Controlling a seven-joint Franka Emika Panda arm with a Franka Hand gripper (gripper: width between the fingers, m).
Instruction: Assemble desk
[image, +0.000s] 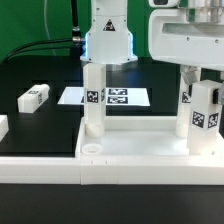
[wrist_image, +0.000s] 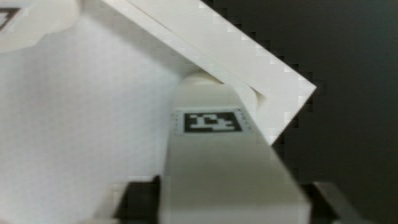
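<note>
The white tabletop (image: 140, 158) lies upside down at the front, rim up. One white leg (image: 93, 100) stands upright at its left end, with an empty round socket (image: 90, 147) in front of it. My gripper (image: 203, 80) is opening around another tagged leg (image: 207, 115), which stands upright at the tabletop's right end. A tagged part (image: 185, 96) shows just behind it. In the wrist view that leg (wrist_image: 217, 150) sits between my dark fingers (wrist_image: 143, 200), my gripper (wrist_image: 228, 205) opening around it, above the tabletop's corner rim (wrist_image: 231, 60).
The marker board (image: 115, 96) lies flat behind the tabletop. A loose white leg (image: 33, 97) lies on the black table at the exterior view's left, another white piece (image: 3, 126) at the far left edge. The arm's base (image: 107, 40) stands at the back.
</note>
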